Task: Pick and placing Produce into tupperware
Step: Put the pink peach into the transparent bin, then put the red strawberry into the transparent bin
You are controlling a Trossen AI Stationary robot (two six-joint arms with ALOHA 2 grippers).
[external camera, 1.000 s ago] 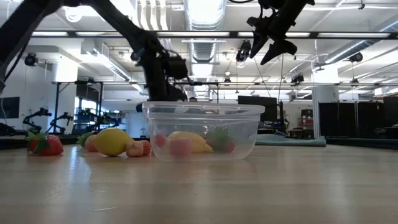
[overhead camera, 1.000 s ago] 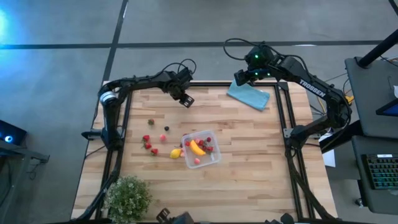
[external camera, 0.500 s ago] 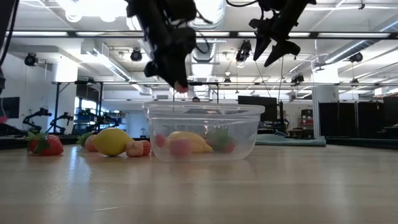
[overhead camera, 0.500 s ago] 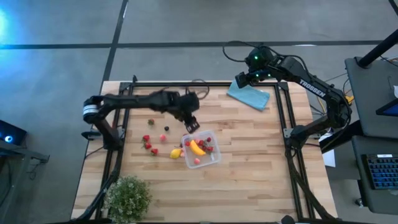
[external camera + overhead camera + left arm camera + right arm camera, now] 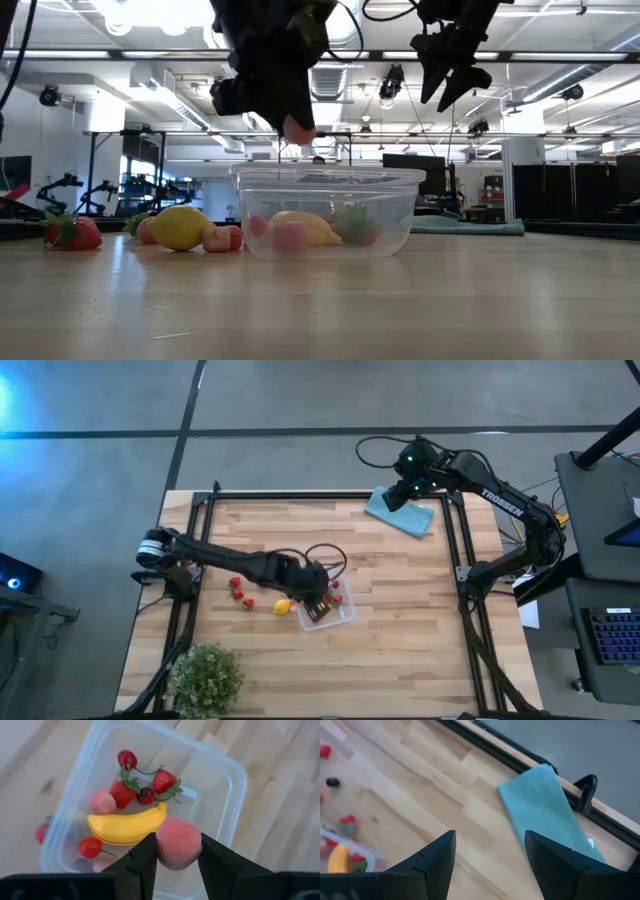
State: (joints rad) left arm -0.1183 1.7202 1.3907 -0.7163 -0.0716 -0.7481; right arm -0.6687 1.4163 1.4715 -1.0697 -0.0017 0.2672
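Left wrist view: a pink fruit [image 5: 178, 842] is pinched by the left jaws [image 5: 176, 851] over the tupperware [image 5: 235, 790].
It should be let go gently, right above the banana [image 5: 125, 826]; the right jaws [image 5: 490, 851] are part open above the cloth [image 5: 540, 810].

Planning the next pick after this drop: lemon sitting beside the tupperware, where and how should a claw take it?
Grip the lemon across its narrow middle, coming straight down from above. It lies on its side on the table, long axis flat; small fruit crowd it on the low view's two sides and the tupperware stands close by, so a sideways approach looks cramped.

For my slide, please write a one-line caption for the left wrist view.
Left tool holds a pink fruit piece above the tupperware, which already contains a banana and strawberries.
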